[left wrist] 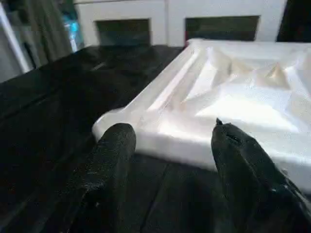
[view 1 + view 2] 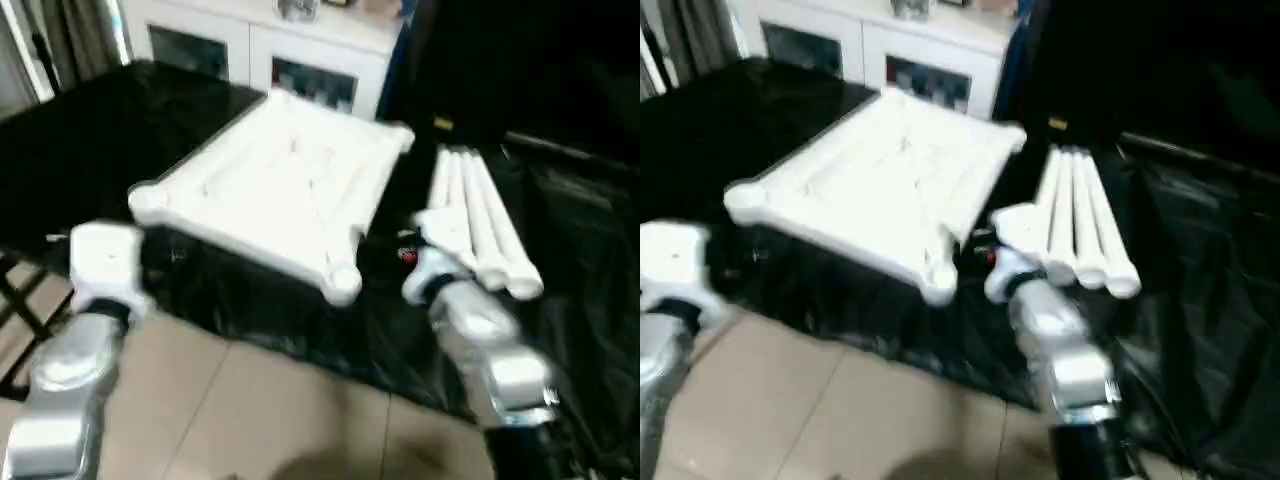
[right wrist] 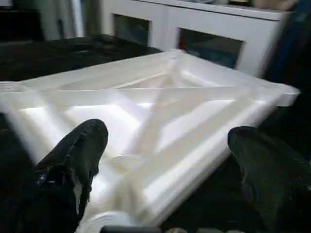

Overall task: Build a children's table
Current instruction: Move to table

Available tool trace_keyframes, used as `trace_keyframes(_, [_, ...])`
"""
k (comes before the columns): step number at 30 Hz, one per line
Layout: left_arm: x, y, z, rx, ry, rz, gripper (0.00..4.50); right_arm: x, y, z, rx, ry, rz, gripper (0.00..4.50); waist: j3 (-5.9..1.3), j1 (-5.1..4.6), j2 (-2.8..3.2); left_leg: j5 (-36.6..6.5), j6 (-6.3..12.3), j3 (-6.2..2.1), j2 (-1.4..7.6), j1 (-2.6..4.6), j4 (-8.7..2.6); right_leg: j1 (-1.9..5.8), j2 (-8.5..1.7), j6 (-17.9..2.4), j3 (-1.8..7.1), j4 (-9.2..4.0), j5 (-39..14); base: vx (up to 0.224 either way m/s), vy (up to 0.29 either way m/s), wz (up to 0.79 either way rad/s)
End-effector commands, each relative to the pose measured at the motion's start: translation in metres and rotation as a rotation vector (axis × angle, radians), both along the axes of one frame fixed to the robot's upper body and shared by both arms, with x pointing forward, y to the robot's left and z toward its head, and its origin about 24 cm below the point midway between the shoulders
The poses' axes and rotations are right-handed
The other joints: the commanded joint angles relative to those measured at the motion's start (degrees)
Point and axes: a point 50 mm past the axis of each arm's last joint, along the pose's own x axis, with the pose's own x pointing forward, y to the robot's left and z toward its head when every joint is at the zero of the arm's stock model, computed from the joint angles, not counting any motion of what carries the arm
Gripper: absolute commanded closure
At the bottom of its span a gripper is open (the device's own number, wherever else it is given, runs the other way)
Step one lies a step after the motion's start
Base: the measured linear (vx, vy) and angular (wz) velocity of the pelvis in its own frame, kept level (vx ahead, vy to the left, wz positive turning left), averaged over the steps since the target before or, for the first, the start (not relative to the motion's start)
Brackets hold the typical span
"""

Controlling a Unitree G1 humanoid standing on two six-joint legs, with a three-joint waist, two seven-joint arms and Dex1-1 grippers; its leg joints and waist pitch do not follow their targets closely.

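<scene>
Your right pincer point(image 3: 165, 160) stands wide open and empty, its black fingers point(image 3: 73, 160) framing the near corner of the large white plastic rectangular tabletop point(image 2: 275, 185), which lies ribbed side up with its round corner sockets point(image 2: 342, 282) exposed. Your left pincer point(image 1: 170, 160) is partly open, also holding nothing, aimed at the tabletop's left corner. The likely step is bringing your pincers to the tabletop's near corners; the long white tapered tube legs point(image 2: 485, 225) lie bundled side by side just to the right of the tabletop, close to your right wrist. Bring the left pincer in to the left corner, keep the right one by the near corner, and leave the tubes undisturbed. Everything rests on a worktop point(image 2: 90, 150) draped in glossy black sheeting, probably slippery; beyond stands a white glass-door cabinet point(image 2: 260, 50), and pale floor tiles point(image 2: 260, 410) below.
</scene>
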Motion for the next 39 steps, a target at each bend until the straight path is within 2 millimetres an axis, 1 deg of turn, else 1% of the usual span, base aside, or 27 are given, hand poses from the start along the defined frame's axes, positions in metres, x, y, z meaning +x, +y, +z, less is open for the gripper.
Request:
trace_keyframes(1, [0.008, -0.012, 0.002, 0.000, 0.000, -0.068, 1.65, -0.003, -0.016, -0.004, -0.017, 0.013, -0.077, 0.00, -2.72, -1.44, 1.18, 10.02, 17.27, -0.83, 5.36, 4.36, -7.45, -1.97, -2.45, -2.49, 1.72, -5.91, 10.79, 0.155, -0.029, 0.01])
trace_keyframes(2, [0.010, -0.013, 0.003, 0.003, -0.002, -0.076, 1.65, -0.003, -0.017, -0.005, -0.016, 0.016, -0.084, 0.00, -3.36, -0.73, -2.22, -0.56, 13.24, 2.22, 0.49, 1.57, -4.58, 4.37, -4.72, -5.60, 6.47, -10.32, 6.12, 0.155, -0.029, 0.01])
trace_keyframes(4, [0.013, -0.015, 0.004, 0.004, 0.000, -0.091, 1.65, -0.005, -0.018, -0.006, -0.011, 0.018, -0.101, 0.00, -2.28, 1.43, -1.54, -4.59, 5.06, 0.95, -0.62, -0.82, 4.54, 8.42, -12.40, -17.30, 13.62, -16.77, -23.99, 0.159, -0.034, 0.16])
trace_keyframes(5, [0.019, -0.019, 0.005, 0.004, 0.001, -0.122, 1.65, -0.008, -0.022, -0.007, -0.006, 0.022, -0.141, 0.00, -2.70, 1.69, -1.31, 0.50, 0.84, -0.38, 0.36, -3.71, 5.12, 10.69, -11.55, -20.54, 13.34, -15.01, -19.37, 0.154, -0.020, 0.14])
trace_keyframes(6, [0.019, -0.019, 0.005, 0.004, 0.001, -0.122, 1.65, -0.008, -0.022, -0.007, -0.006, 0.022, -0.141, 0.00, -2.57, 1.75, 2.97, 3.16, -1.03, -1.40, 0.77, -4.55, 5.40, 10.22, -11.64, -22.56, 13.26, -14.03, -10.65, 0.143, -0.008, 0.03])
trace_keyframes(7, [0.021, -0.020, 0.006, 0.003, 0.003, -0.131, 1.65, -0.010, -0.024, -0.007, 0.011, 0.024, -0.161, 0.00, -2.56, 1.20, 1.57, 6.63, -3.32, -1.43, 1.75, -4.62, 4.06, 9.58, -10.05, -24.99, 10.96, -14.00, 1.39, 0.107, 0.014, 0.07])
trace_keyframes(8, [0.025, -0.023, 0.005, -0.009, 0.010, -0.149, 1.65, -0.013, -0.028, -0.007, 0.017, 0.026, -0.194, 0.00, -2.99, 1.21, 5.01, 16.71, -4.94, -1.95, 3.47, -5.87, -1.06, 8.71, -6.33, -22.29, 7.55, -10.82, 13.95, 0.107, 0.014, 0.07])
trace_keyframes(9, [0.026, -0.024, 0.005, -0.023, 0.008, -0.156, 1.65, -0.015, -0.030, -0.007, 0.021, 0.028, -0.208, 0.00, -3.16, 0.96, 5.17, 21.59, -5.24, -1.03, 4.05, -4.80, -4.13, 7.37, -3.46, -17.89, 5.37, -9.98, 17.55, 0.084, 0.082, 0.03])
trace_keyframes(10, [0.027, -0.024, 0.004, -0.038, 0.014, -0.159, 1.65, -0.016, -0.032, -0.008, 0.024, 0.032, -0.222, 0.00, -3.62, -0.55, 5.62, 29.54, -4.09, -1.40, 5.98, -3.29, -3.33, 4.91, -1.06, -12.27, 4.38, -7.25, 22.70, 0.084, 0.074, 0.10])
trace_keyframes(11, [0.027, -0.024, 0.004, -0.038, 0.014, -0.159, 1.65, -0.016, -0.032, -0.008, 0.024, 0.032, -0.222, 0.00, -3.78, -0.04, 5.86, 30.44, -2.62, -1.14, 6.15, -2.22, -2.61, 3.91, -2.04, -12.12, 4.45, -7.50, 23.03, 0.084, 0.074, 0.10])
trace_keyframes(12, [0.029, -0.025, 0.002, -0.040, 0.024, -0.162, 1.65, -0.016, -0.035, -0.008, 0.017, 0.038, -0.235, 0.00, -4.39, 0.11, 7.00, 29.75, 2.02, 0.27, 4.07, -3.23, -1.83, 4.67, -3.64, -13.33, 5.31, -7.42, 26.62, 0.054, 0.079, 0.10])
trace_keyframes(13, [0.031, -0.027, 0.002, -0.025, 0.029, -0.171, 1.65, -0.016, -0.038, -0.009, 0.002, 0.038, -0.243, 0.00, -4.53, 0.79, 5.53, 19.07, -1.13, 4.38, 4.47, -1.41, -1.31, 2.93, -2.54, -11.51, 8.81, -9.38, 20.49, 0.007, 0.137, -0.22])
trace_keyframes(14, [0.032, -0.028, 0.001, -0.019, 0.030, -0.174, 1.65, -0.016, -0.039, -0.009, -0.003, 0.038, -0.245, 0.00, -3.88, 2.29, 4.60, 4.93, -2.79, 5.05, 3.06, -3.69, -0.11, 5.03, -4.00, -12.67, 13.68, -11.82, 13.03, 0.007, 0.137, -0.22])
trace_keyframes(16, [0.035, -0.030, 0.001, 0.001, 0.029, -0.179, 1.65, -0.015, -0.044, -0.008, -0.012, 0.037, -0.266, 0.00, -3.22, 5.78, 4.24, -7.34, -2.40, 1.02, 3.43, -5.63, 6.70, 6.78, -11.66, -14.03, 23.35, -16.77, -3.55, -0.048, 0.184, -0.46])
trace_keyframes(17, [0.036, -0.030, 0.001, 0.001, 0.030, -0.180, 1.65, -0.014, -0.045, -0.007, -0.012, 0.036, -0.269, 0.00, -2.39, 5.29, 3.99, -6.87, -3.26, -0.91, 2.70, -6.13, 6.07, 6.69, -8.39, -12.97, 24.31, -16.97, -12.57, -0.063, 0.201, -0.46])
trace_keyframes(18, [0.037, -0.030, 0.001, -0.002, 0.033, -0.179, 1.65, -0.014, -0.046, -0.006, -0.018, 0.034, -0.272, 0.00, -2.21, 4.87, 3.02, -3.96, 0.42, -2.75, 2.97, -8.21, 3.90, 7.84, -8.95, -13.48, 20.78, -15.49, -10.44, -0.065, 0.225, -0.46])
trace_keyframes(20, [0.038, -0.032, 0.000, -0.019, 0.048, -0.201, 1.65, -0.012, -0.045, -0.003, -0.024, 0.024, -0.253, 0.00, -3.51, 2.57, 7.62, 2.06, 7.73, -2.91, 2.78, -2.26, -4.77, 2.60, 0.75, -10.67, 12.80, -11.92, -5.83, -0.069, 0.258, -0.12])
trace_keyframes(21, [0.039, -0.033, 0.000, -0.019, 0.052, -0.215, 1.65, -0.010, -0.045, -0.001, -0.027, 0.018, -0.236, 0.00, -3.94, -1.97, 7.46, 4.23, 16.03, -4.40, 4.86, 0.63, -6.67, -1.65, 2.52, -7.37, 5.53, -3.78, -4.33, -0.069, 0.287, 0.07])
trace_keyframes(22, [0.040, -0.035, 0.000, -0.019, 0.053, -0.245, 1.65, -0.008, -0.045, 0.001, -0.030, 0.015, -0.219, 0.00, -2.63, -1.53, 7.60, 4.74, 17.21, -4.13, 6.28, -2.33, -8.18, -0.93, 1.23, -4.88, 2.74, -2.08, -2.54, -0.081, 0.246, 0.08])
trace_keyframes(23, [0.040, -0.036, 0.000, -0.018, 0.052, -0.268, 1.65, -0.007, -0.045, 0.003, -0.030, 0.013, -0.205, 0.00, -2.61, -1.95, 7.38, 1.94, 15.62, -3.60, 7.35, -2.51, -7.94, -0.13, -0.09, -4.96, 1.78, -2.95, -0.20, -0.081, 0.246, 0.08])
trace_keyframes(25, [0.042, -0.040, -0.001, -0.026, 0.056, -0.345, 1.65, -0.004, -0.047, 0.006, -0.030, 0.008, -0.165, 0.00, -3.38, -2.37, 5.47, -4.18, 8.82, -4.57, 7.54, -1.71, -6.88, 2.21, -4.20, -6.47, 3.45, -6.85, 3.58, -0.091, 0.156, 0.01])
trace_keyframes(26, [0.042, -0.044, -0.002, -0.038, 0.063, -0.405, 1.65, -0.003, -0.047, 0.008, -0.035, 0.005, -0.135, 0.00, -3.40, -1.80, 4.93, -6.20, 3.27, -2.72, 6.20, -3.09, -5.18, 3.61, -7.82, -11.76, 5.71, -9.45, 5.76, -0.095, 0.134, -0.05])
trace_keyframes(27, [0.043, -0.048, -0.003, -0.039, 0.071, -0.474, 1.45, -0.002, -0.049, 0.010, -0.044, 0.005, -0.098, 0.00, -3.08, -1.66, 4.08, -7.21, 2.19, -1.82, 5.82, -3.78, -5.10, 4.14, -8.55, -13.47, 6.23, -10.13, 4.77, -0.111, 0.103, 0.02])
trace_keyframes(28, [0.043, -0.048, -0.003, -0.039, 0.071, -0.474, 1.33, -0.002, -0.049, 0.010, -0.044, 0.005, -0.098, 0.00, -2.56, -1.01, 4.89, -11.09, -0.26, -1.18, 5.82, -3.66, -5.09, 4.21, -9.16, -14.63, 6.49, -10.98, -2.58, -0.097, 0.074, 0.07])
trace_keyframes(31, [0.047, -0.054, -0.005, -0.015, 0.086, -0.560, 1.24, 0.000, -0.051, 0.012, -0.069, 0.005, -0.043, 0.00, -1.86, -2.22, 5.16, -22.83, -6.22, -1.61, 6.80, -3.06, -7.17, 3.09, -7.11, -10.77, 5.69, -11.11, -9.75, -0.079, 0.068, 0.03])
trace_keyframes(34, [0.057, -0.069, -0.009, 0.029, 0.130, -0.716, 0.88, -0.001, -0.058, 0.015, -0.147, 0.005, 0.097, 0.00, -1.86, -2.11, 4.60, -26.05, -7.93, -0.51, 6.13, -1.46, -7.48, 2.16, -6.74, -7.85, 5.63, -11.76, -10.53, -0.066, 0.047, 0.07])
trace_keyframes(39, [0.073, -0.096, -0.016, 0.121, 0.171, -0.929, 0.45, -0.009, -0.071, 0.017, -0.262, 0.027, 0.288, 0.00, -1.99, -1.64, 3.55, -14.37, -3.18, 0.48, 7.18, -2.97, -6.99, 3.68, -9.02, -10.95, 6.45, -12.37, -6.91, -0.012, 0.006, 0.03])
